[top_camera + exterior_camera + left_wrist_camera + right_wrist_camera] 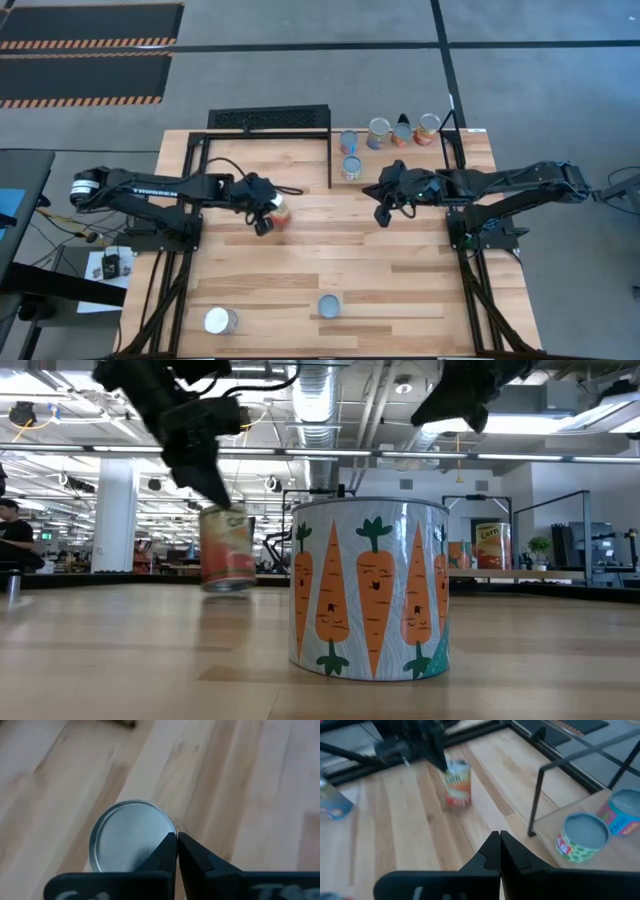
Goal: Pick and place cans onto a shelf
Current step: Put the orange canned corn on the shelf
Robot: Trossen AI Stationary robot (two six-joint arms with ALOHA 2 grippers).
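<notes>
Hovering over the left-centre of the wooden counter (330, 250), the left gripper (266, 222) meets an orange-labelled can (281, 212); its fingertips (172, 842) appear pressed together at the can's rim, though a firm hold cannot be confirmed. The right gripper (383, 214), fingers closed on nothing, waits right of centre. Five cans (378, 132) occupy the shelf (470, 150) at the far right corner. A carrot-printed can (370, 588) and a silver-topped can (220, 320) stand near the front edge.
</notes>
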